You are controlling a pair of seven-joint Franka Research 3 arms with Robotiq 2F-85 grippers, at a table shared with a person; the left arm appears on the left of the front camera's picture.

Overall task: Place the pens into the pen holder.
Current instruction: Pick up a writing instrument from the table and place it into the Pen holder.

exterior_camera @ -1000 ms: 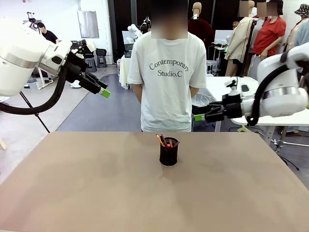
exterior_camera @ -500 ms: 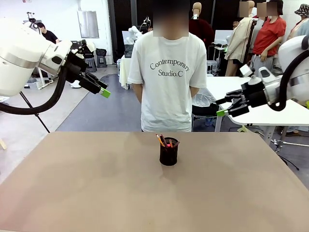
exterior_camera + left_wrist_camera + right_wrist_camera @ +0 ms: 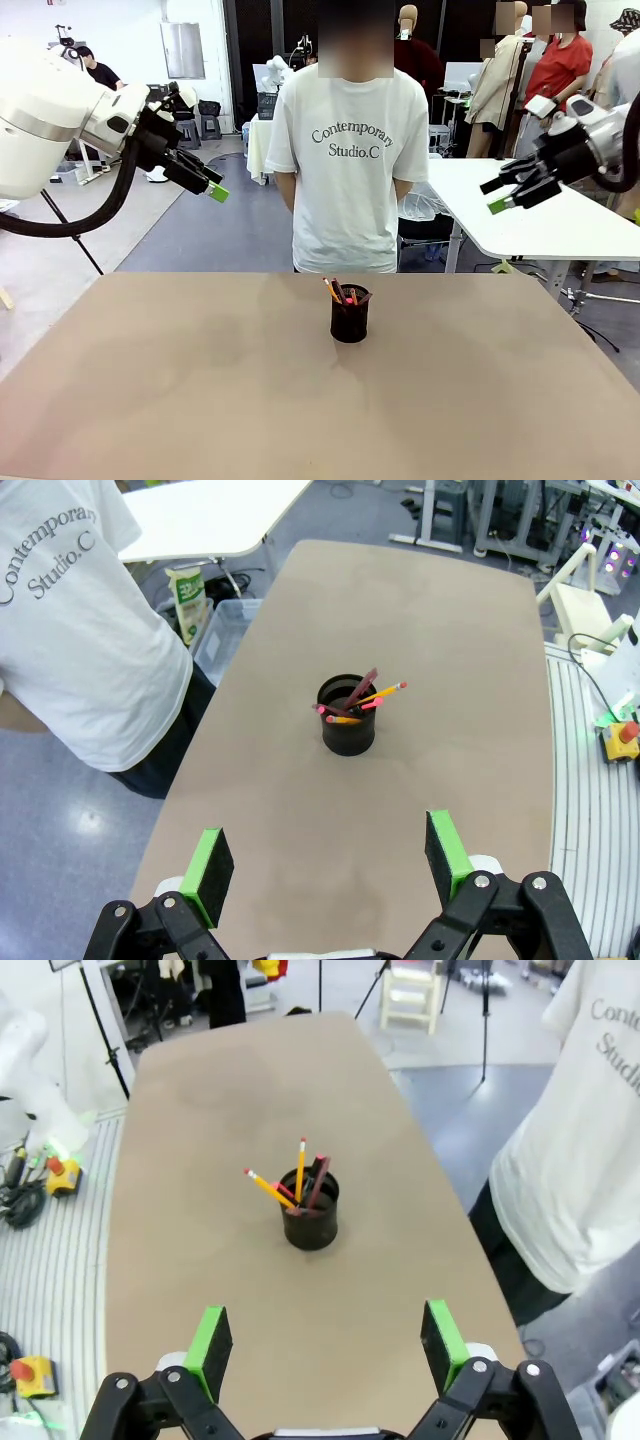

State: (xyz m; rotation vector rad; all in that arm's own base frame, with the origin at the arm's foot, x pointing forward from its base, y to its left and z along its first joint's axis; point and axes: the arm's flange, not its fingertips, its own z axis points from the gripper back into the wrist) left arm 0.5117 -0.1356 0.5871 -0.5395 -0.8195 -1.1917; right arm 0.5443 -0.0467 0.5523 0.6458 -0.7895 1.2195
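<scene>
Pens [image 3: 300,1185] all sit upright-ish in the holder [image 3: 350,317], leaning on its rim since it's shorter than they are. Holder stands mid-surface [image 3: 150,400], near the person [image 3: 345,160]. Left gripper [image 3: 325,865] and right gripper [image 3: 320,1345] hang high and well clear, jaws wide apart, nothing in them. Looks done to me.

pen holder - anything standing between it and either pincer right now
Nothing visible. The pen holder stands alone on the table with the pens already inside; the left pincer and right pincer hang open above, apart from it.
</scene>
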